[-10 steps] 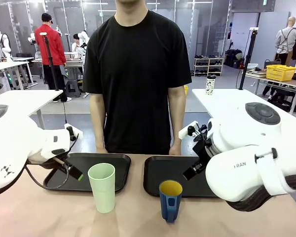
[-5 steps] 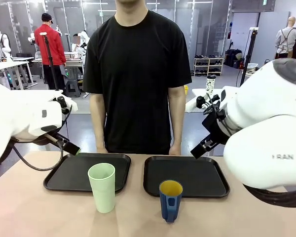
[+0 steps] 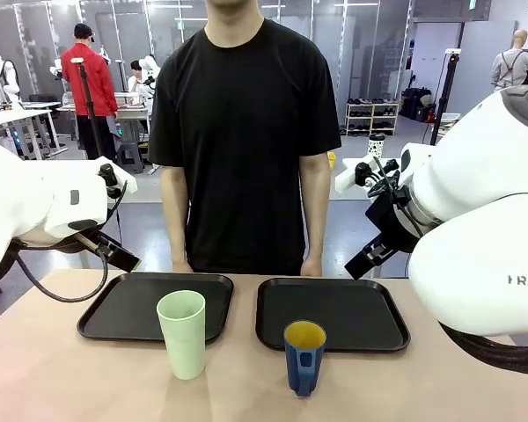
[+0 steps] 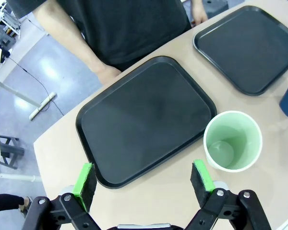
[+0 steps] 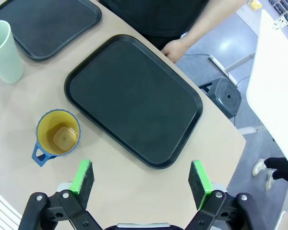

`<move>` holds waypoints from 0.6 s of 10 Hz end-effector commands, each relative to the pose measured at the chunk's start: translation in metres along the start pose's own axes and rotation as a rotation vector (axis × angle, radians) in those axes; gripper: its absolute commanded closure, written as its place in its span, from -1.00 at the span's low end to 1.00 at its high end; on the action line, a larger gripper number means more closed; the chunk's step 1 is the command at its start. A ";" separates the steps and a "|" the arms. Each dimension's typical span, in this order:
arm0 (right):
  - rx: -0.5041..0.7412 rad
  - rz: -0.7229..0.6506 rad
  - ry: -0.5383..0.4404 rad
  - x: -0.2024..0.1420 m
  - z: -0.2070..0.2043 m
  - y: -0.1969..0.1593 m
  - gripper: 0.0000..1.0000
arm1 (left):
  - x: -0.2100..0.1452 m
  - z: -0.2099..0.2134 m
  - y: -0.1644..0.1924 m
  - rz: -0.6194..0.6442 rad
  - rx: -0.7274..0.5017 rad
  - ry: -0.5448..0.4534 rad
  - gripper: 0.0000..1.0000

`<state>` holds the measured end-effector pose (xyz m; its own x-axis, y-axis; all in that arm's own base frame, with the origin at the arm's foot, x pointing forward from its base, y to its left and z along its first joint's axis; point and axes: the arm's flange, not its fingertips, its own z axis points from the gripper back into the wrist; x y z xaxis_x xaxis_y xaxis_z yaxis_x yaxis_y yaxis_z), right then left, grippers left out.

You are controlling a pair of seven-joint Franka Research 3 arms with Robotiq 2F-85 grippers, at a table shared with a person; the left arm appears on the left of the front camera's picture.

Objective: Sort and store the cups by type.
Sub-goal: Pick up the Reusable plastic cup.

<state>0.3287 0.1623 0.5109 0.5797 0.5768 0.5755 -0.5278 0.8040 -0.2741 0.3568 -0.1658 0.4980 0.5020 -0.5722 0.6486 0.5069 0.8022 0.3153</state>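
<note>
Your table [image 3: 62,378] is carrying the left tray [image 3: 123,316] and right tray [image 3: 352,316]. Your left gripper [image 4: 143,167] and right gripper [image 5: 141,165] are hovering wide open, holding nothing. The pale-green tumbler [image 3: 183,334] is standing at the left tray's near rim, possibly touching it. The blue mug [image 3: 304,356] is sitting before the right tray.

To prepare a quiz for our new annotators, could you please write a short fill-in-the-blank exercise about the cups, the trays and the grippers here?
1. The pale-green tumbler stands on the table in front of the ____ tray.
2. The dark-blue mug is ____ inside.
3. That tray and the right tray are both ____.
4. The left gripper and the right gripper both have their jaws ____.
Missing words: left; yellow; empty; open.
</note>
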 end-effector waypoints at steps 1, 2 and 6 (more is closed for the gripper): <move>0.000 0.003 -0.003 0.000 -0.002 0.000 -1.00 | 0.000 0.000 -0.001 0.010 -0.003 0.000 -1.00; 0.000 0.003 -0.003 0.000 -0.002 0.000 -1.00 | 0.000 0.000 -0.001 0.010 -0.003 0.000 -1.00; 0.050 -0.067 0.082 -0.005 -0.049 -0.036 -1.00 | -0.023 -0.064 0.053 0.063 -0.022 0.050 -1.00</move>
<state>0.3507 0.1449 0.4871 0.6407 0.5472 0.5385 -0.5176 0.8259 -0.2235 0.3882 -0.1305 0.4675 0.5743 -0.5280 0.6256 0.4848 0.8351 0.2598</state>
